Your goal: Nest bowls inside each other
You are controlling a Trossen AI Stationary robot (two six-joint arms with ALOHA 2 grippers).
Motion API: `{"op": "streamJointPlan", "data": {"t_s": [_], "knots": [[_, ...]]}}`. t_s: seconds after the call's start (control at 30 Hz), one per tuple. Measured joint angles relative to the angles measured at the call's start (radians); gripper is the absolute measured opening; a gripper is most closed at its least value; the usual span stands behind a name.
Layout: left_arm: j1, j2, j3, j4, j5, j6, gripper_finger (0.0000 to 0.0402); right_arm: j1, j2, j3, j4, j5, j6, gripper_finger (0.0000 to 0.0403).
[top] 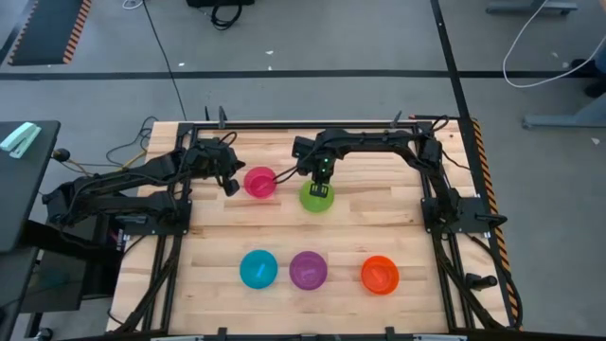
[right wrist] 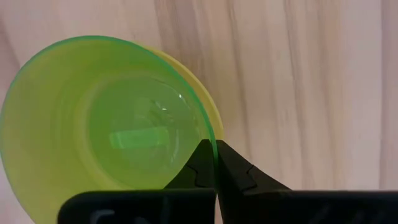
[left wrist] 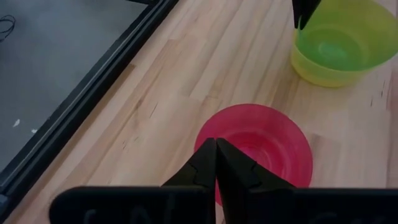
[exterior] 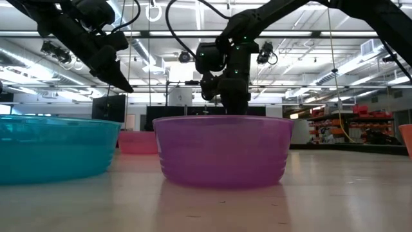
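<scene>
- bowls look like thin light plastic, stiff enough to lift by the rim, smooth so they could slip; my guess is the best hold is a pinch on the rim wall, one finger inside, one outside
- right gripper (right wrist: 215, 144) is clamped on the rim of the green bowl (right wrist: 106, 124), finger tips together over the thin wall
- the green bowl sits inside the yellow bowl (right wrist: 208, 102); only a yellow edge peeks out beside the green rim, so that pair looks nested already
- nothing else seen inside the green bowl, just glare on its bottom
- left gripper (left wrist: 216, 152) is over the near rim of the pink bowl (left wrist: 261, 146), fingers together at the tips; cannot tell if the rim is actually caught between them
- pink bowl is empty, standing upright on the wooden table (top: 218, 237), just beside the green and yellow pair, toward the left arm
- blue bowl (top: 258, 269), purple bowl (top: 308, 270) and orange bowl (top: 380, 275) stand in a row at the front of the table, apart from each other, all empty, well apart from both grippers
- judged progress: one pair nested, four bowls still single
</scene>
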Motion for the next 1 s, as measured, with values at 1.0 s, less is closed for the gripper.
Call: {"op": "streamJointPlan", "data": {"t_s": [1.0], "knots": [[0.000,0.000,0.000,-0.008,0.000,-0.004,0.0021,0.002,-0.002,-0.055,0.057,-0.094,-0.027,0.0020]]}}
